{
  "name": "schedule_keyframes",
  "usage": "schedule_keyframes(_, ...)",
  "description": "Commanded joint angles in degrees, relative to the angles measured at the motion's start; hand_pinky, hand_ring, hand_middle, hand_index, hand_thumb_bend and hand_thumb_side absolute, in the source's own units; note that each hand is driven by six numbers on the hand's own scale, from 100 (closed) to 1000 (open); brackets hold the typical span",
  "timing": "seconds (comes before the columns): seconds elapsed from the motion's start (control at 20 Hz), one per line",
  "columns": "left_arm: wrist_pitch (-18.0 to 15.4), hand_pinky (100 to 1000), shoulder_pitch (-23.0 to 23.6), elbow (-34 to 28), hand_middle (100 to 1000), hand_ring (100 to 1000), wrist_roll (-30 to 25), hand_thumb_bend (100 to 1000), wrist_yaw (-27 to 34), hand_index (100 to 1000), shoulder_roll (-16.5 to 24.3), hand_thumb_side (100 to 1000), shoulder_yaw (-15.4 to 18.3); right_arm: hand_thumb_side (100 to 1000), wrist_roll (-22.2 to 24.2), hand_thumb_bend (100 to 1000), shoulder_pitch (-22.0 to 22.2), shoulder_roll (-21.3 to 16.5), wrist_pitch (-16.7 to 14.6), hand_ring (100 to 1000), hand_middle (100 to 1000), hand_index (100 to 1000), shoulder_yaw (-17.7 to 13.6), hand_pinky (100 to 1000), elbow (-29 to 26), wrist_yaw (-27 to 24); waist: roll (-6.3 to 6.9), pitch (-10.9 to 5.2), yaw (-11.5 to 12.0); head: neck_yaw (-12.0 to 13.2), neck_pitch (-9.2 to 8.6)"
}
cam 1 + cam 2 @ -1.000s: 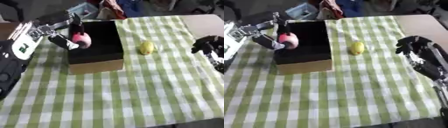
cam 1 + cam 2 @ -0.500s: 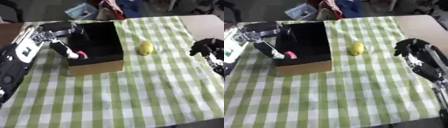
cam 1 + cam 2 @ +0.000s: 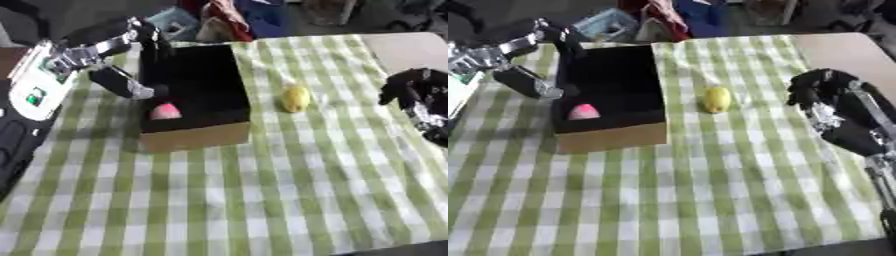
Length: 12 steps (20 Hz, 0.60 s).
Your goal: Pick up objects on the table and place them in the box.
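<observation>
- Green-and-white checked cloth [image 3: 262, 190] covers your work table; a bare tan corner of the table [image 3: 842, 50] shows at the far right; a heap of coloured items, too blurred to name, lies beyond the far edge.
- Your left hand [image 3: 118, 60] hangs at the box's left wall, near its far corner; the fingers [image 3: 149, 37] arch over the rim and the thumb [image 3: 122, 82] points right, across it; they stand apart and hold nothing.
- Your right hand [image 3: 829, 97] sits at the right side of the cloth, well apart from the box; its fingers look curled inward, with nothing visible in them.
- The box [image 3: 192, 132] is cardboard with a dark interior, standing on the left half of the cloth, just beside your left hand.
- A pink object [image 3: 164, 111] lies inside the box, at the near left corner, just below your thumb.
- A yellow object [image 3: 717, 99], lemon-shaped, rests on the cloth between the box and your right hand, near the box's right wall but not touching it.
</observation>
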Motion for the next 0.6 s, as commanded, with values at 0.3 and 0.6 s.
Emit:
schedule_keyframes(0.3, 9.8, 599, 6.7, -16.8, 546, 525, 3.5, 291, 17.2, 720, 5.9, 212, 6.4, 310, 1.7, 100, -7.4, -10.9, -3.5, 589, 618, 744, 3.0, 717, 4.5, 2.1, -0.87, -1.64, 2.6, -2.1, -0.66)
schedule_keyframes(0.6, 15.2, 588, 17.5, -26.0, 533, 514, 6.5, 233, 23.2, 711, 6.2, 256, 12.5, 303, 5.1, 100, -12.9, -13.8, -6.3, 601, 628, 766, 5.3, 722, 11.2, 4.9, -1.45, -1.70, 4.7, -3.4, -0.80)
